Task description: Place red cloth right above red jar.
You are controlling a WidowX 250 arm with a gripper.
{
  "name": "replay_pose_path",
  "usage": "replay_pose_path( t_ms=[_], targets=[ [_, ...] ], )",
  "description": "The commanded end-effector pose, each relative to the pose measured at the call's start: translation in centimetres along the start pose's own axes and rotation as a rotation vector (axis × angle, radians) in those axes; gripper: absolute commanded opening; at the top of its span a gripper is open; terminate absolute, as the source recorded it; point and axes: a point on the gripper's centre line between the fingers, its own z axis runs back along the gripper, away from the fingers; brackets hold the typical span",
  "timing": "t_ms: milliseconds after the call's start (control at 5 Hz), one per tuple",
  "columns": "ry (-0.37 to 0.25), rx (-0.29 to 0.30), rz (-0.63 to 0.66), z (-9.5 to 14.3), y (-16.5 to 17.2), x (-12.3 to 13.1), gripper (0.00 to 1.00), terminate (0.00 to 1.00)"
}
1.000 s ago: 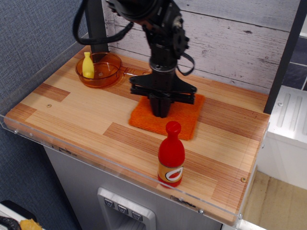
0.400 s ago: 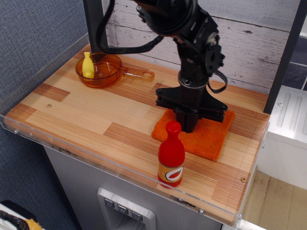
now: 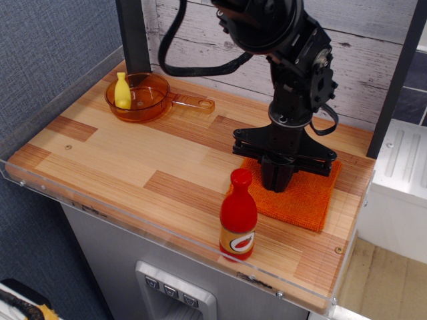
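1. Gripper (image 3: 277,184) points down, tips pressed on the cloth (image 3: 301,198); jaw gap can't be told.
2. Cloth flat on table (image 3: 120,157), right-rear of jar (image 3: 238,217), just beside.
3. Pan (image 3: 141,97) far left.

Flat orange-red knitted red cloth (image 3: 301,199) lies just behind-right of the upright, red-capped red jar (image 3: 238,216).

The hand (image 3: 278,181) presses down on the red cloth (image 3: 298,194), which lies flat on the tabletop (image 3: 120,157) just behind and right of the red jar (image 3: 238,216). Whether its fingers grip the cloth cannot be told.
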Motion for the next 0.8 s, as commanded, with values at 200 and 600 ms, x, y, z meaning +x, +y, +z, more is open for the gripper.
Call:
replay_pose_path(
  t_ms=[200,600],
  targets=[
    [-0.023,-0.013,-0.083,1.2,-2.1,-0.2,0.0,0.0],
    [-0.124,-0.021,-0.047,2.5,-1.5,0.4,1.0,0.0]
  ],
)
